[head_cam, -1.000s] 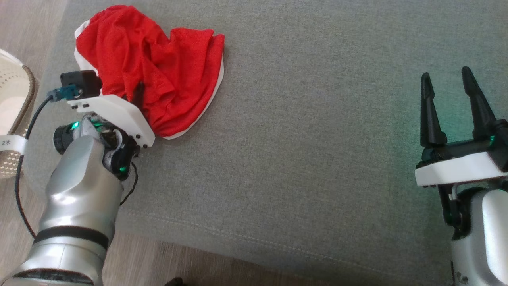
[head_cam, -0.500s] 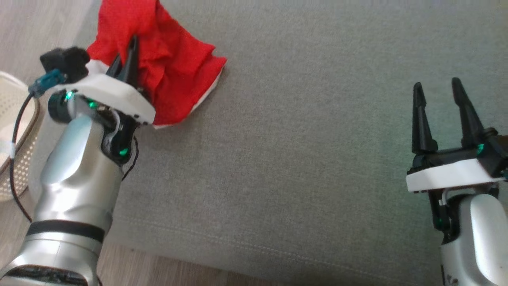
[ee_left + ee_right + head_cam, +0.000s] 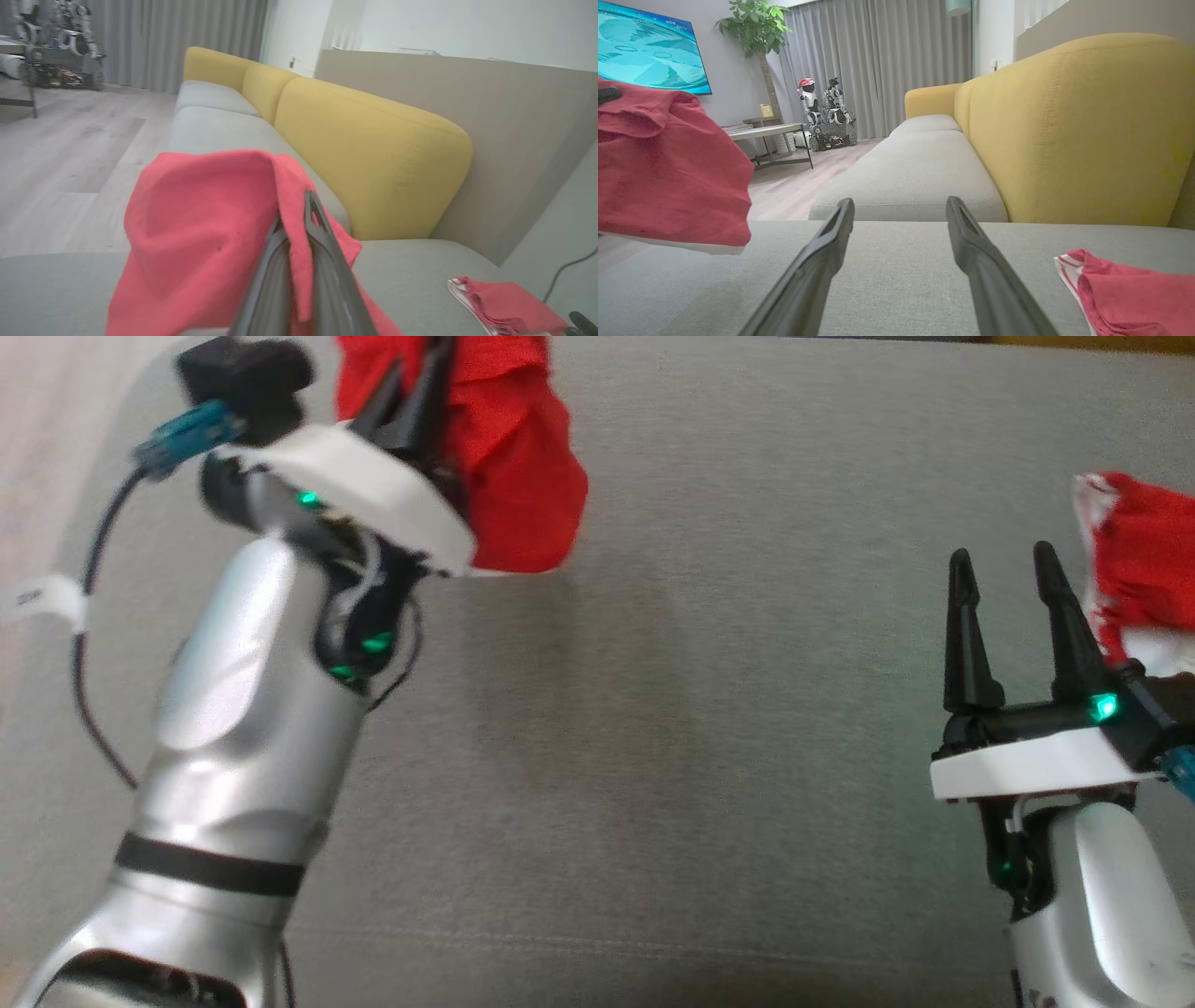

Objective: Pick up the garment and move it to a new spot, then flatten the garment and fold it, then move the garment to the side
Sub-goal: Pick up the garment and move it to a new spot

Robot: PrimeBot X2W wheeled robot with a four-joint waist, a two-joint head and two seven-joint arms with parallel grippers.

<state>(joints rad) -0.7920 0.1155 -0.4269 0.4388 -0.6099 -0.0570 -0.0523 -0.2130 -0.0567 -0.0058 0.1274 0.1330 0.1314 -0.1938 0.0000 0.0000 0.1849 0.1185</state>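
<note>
Hanging from the left gripper [image 3: 417,392] at the far left of the head view, the red garment [image 3: 509,467] droops above the grey seat cushion [image 3: 700,728], with its folds falling to the right of the wrist. The gripper's two dark fingers are pressed together on a fold of the fabric. At the near right, the right gripper [image 3: 1013,607] has its fingers spread and nothing between them. Just beyond it, at the right edge, a second red cloth [image 3: 1139,569] with white trim lies on the cushion.

The left wrist view looks along the clamped fingers of the left gripper [image 3: 296,210]. A strip of the garment [image 3: 201,224] is pinched between them, and the rest bunches to the left. A yellow backrest [image 3: 369,154] rises beyond, and the second red cloth [image 3: 509,303] lies at the near right.

The right wrist view shows the right gripper [image 3: 900,201] wide open over bare cushion. The garment [image 3: 668,177] hangs at the left, clear of the seat, and the second red cloth [image 3: 1134,294] rests at the near right. A wall screen [image 3: 649,51] and a potted plant [image 3: 756,23] stand far to the left.
</note>
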